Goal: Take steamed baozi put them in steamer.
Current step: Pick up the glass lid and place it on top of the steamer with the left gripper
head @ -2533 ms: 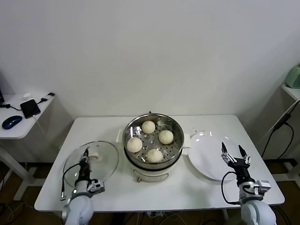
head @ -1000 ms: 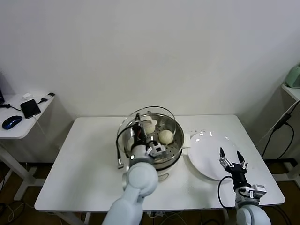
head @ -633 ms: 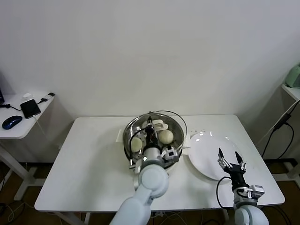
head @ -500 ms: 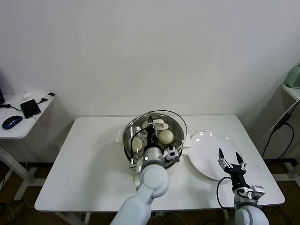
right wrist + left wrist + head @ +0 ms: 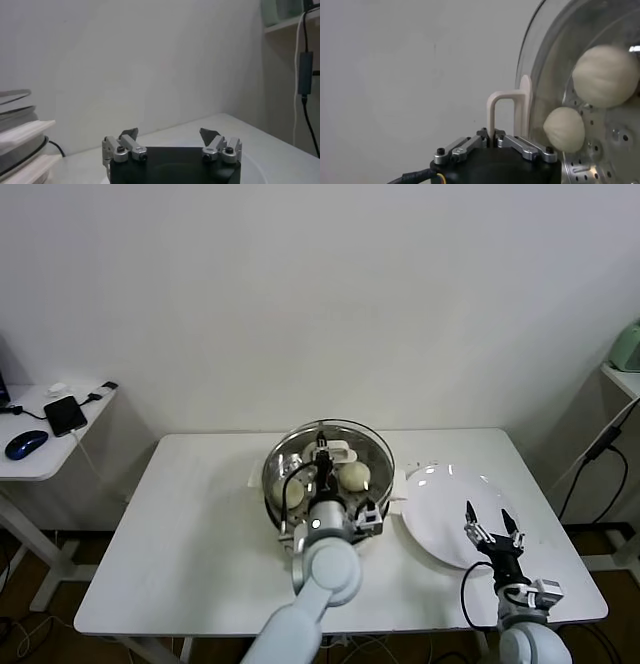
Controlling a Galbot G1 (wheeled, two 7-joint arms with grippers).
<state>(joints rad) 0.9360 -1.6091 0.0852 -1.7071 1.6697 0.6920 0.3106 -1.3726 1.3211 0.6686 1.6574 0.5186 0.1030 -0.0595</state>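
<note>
The steamer, a round shiny steel pot on a cream-white base, stands upright near the middle of the worktop, toward its far edge. Cream-white, smooth, domed baozi lie on its perforated tray; two show clearly.

A white table bears the steamer and a white plate.

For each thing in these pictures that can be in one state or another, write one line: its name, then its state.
glass lid: over the steamer, held by its handle
steamer: on the table, under the lid
steamed baozi: inside the steamer, on the perforated tray
white plate: empty
left gripper: shut on the lid handle
right gripper: open, empty, over the plate's near edge
</note>
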